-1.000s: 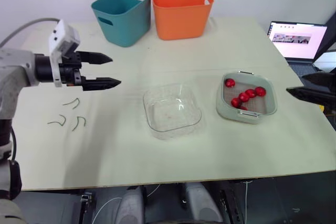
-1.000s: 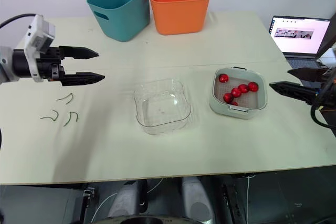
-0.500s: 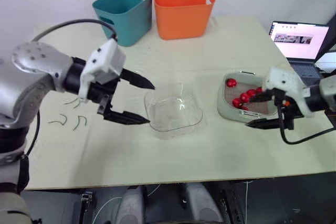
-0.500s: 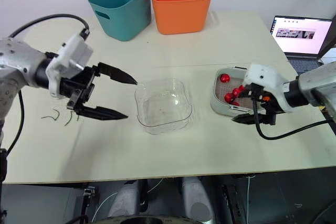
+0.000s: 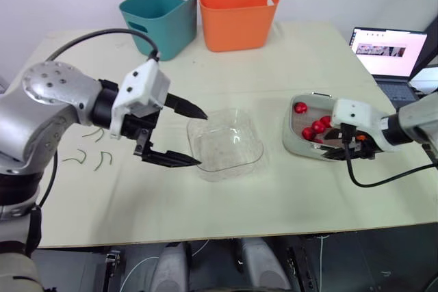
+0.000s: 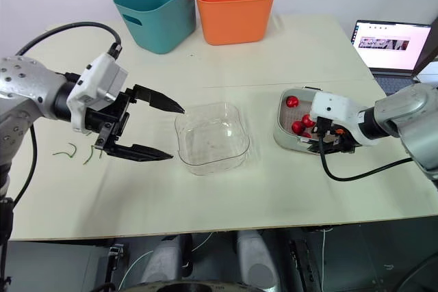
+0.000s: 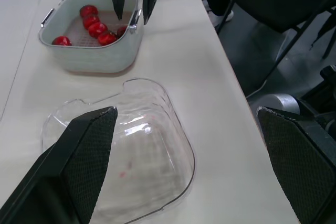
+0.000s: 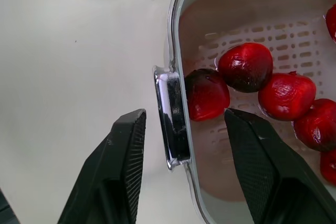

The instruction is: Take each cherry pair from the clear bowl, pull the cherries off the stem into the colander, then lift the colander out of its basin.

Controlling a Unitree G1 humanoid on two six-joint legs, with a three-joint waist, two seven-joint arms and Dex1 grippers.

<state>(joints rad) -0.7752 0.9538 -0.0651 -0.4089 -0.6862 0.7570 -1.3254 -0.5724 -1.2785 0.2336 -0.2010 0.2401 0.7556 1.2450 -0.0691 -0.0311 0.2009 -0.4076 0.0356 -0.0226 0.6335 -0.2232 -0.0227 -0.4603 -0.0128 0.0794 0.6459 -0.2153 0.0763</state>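
Last step: reaching down to the colander (image 8: 247,30)
The open right gripper (image 8: 184,121) straddles the colander's near handle (image 8: 172,114), right of the empty clear bowl (image 6: 211,136); the left gripper (image 6: 177,133) hangs wide open. Next, I judge: close, lift straight.

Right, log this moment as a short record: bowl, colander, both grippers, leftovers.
clear bowl: empty, on the table
colander: sitting in its basin, holding loose cherries
left gripper: open, beside the clear bowl
right gripper: open, one finger on either side of the colander's metal handle
stems: lying on the table at the robot's left
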